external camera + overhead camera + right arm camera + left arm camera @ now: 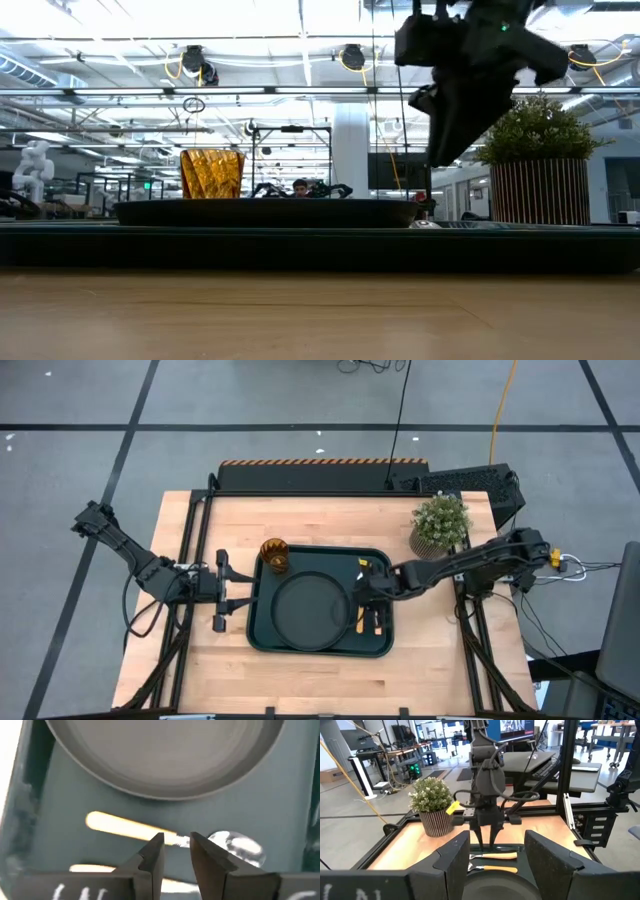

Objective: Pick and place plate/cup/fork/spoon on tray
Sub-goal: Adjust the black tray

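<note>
The dark green tray (384, 645) lies mid-table. On it are the round dark plate (310, 610), the amber cup (274, 554) standing at its far left corner, and the spoon (235, 842) and fork (90, 868) lying side by side near its right rim. My right gripper (175, 845) points down above the spoon's neck, its fingers a narrow gap apart and empty. The low view (440, 160) shows it well clear of the tray. My left gripper (250, 590) is partly open and empty at the tray's left rim.
A potted plant (440, 522) stands at the table's far right, behind my right arm. A dark keyboard-like device (465, 482) sits beyond the far right corner. Bare wood (320, 680) shows along the near edge.
</note>
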Available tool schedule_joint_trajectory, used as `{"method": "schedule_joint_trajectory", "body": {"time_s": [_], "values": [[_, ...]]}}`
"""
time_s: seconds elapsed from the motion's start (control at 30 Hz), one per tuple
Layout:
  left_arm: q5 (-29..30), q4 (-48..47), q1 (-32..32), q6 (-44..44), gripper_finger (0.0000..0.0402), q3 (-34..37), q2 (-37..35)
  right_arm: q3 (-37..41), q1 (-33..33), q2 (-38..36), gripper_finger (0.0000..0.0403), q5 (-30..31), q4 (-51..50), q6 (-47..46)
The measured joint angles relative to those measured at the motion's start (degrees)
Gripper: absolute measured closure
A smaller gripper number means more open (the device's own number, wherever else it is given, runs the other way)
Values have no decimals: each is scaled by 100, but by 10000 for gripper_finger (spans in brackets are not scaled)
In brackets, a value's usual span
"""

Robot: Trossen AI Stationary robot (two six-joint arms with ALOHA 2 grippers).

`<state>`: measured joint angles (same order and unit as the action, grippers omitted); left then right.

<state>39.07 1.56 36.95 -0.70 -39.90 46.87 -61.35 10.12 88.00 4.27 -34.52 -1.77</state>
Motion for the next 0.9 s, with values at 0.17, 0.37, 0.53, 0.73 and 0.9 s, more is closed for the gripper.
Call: {"method": "schedule_joint_trajectory", "body": {"time_s": [0.17, 0.37, 0.53, 0.73, 0.9], "values": [[0, -26, 0, 95, 208, 0, -1, -38, 245, -152, 316, -389, -466, -1214], [0, -54, 0, 193, 208, 0, 0, 348, 1012, -143, 316, -1168, -443, -2371], [0, -52, 0, 194, 208, 0, 0, 530, 1740, -141, 316, -1185, -264, -3013], [0, -53, 0, 227, 208, 0, 0, 540, 2298, -141, 316, -824, 512, -3389], [0, -52, 0, 220, 208, 0, 0, 822, 2536, -129, 316, -586, 1227, -3511]]}}
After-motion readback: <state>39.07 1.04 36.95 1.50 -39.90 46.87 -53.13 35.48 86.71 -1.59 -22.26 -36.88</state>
